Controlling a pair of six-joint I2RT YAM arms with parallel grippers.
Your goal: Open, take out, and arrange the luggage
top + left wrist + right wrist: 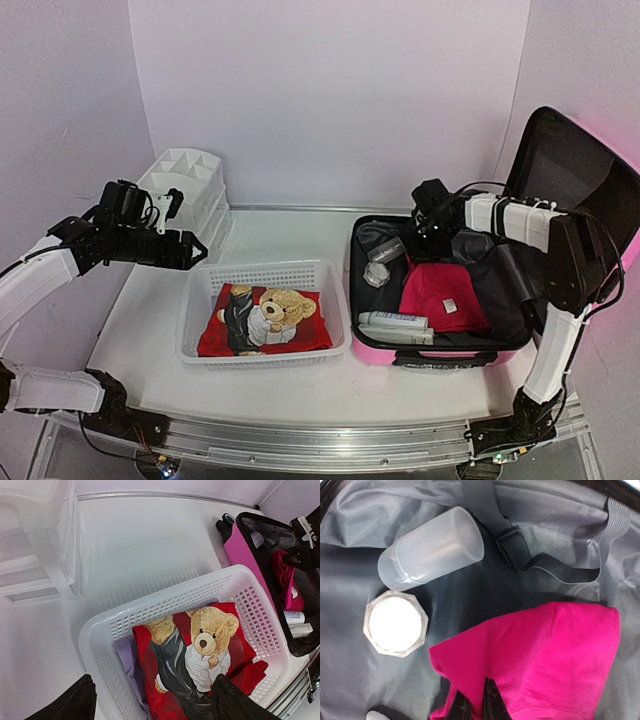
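So, right gripper (476,702) first: its fingers are squeezed together on the far edge of the pink cloth (545,650), with a thin sliver of pink showing between the tips, so I'd call that a pinch on the fabric. Just beyond it, on the grey lining, sit an octagonal jar (395,622) with a white top and a clear cylinder (432,547) lying on its side (touching or just apart, I can't tell from the wrist cam). A strap (555,572) with a buckle snakes across the lining behind the cloth.

All of that is inside the luggage (372,353), which lies open on the right side of the table (140,330). Its long axis runs near-to-far, with the wheels toward the back wall, the handle end toward the arm bases and the lid tipped up along the right side. Two tubes (395,322) lie at its near end.

Left gripper (155,705) hangs wide open, holding nothing, over the basket (265,268) with the teddy bear (278,310) on red fabric (212,338). The drawer organizer (185,180) stands behind.
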